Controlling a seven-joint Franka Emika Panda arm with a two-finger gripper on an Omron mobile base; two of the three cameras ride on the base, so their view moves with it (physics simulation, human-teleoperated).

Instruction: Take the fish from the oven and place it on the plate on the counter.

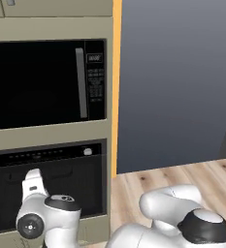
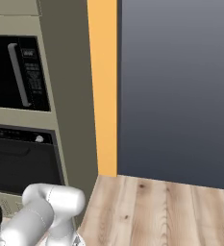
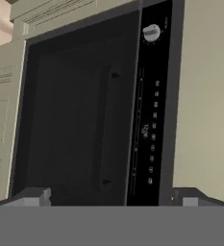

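Oven [image 1: 46, 186]: one, black front, door shut, low in the beige cabinet, facing me.
Handle [image 3: 107, 129]: one dark bar across the oven door, seen rolled upright from my hand.
Knob [image 3: 151, 32]: one, silver, at the end of the control strip.
Microwave [image 1: 46, 82]: one, just above the oven.
Fish: cannot tell where; the shut door hides the oven's inside.
Arm: elbow bent low, my hand aimed at the oven door.
Gripper [image 3: 111, 197]: my two fingers spread wide, holding nothing, apart from the door.

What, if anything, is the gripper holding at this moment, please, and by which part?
Nothing is held. The gripper is open in front of the closed oven door, with its fingertips apart and touching nothing.
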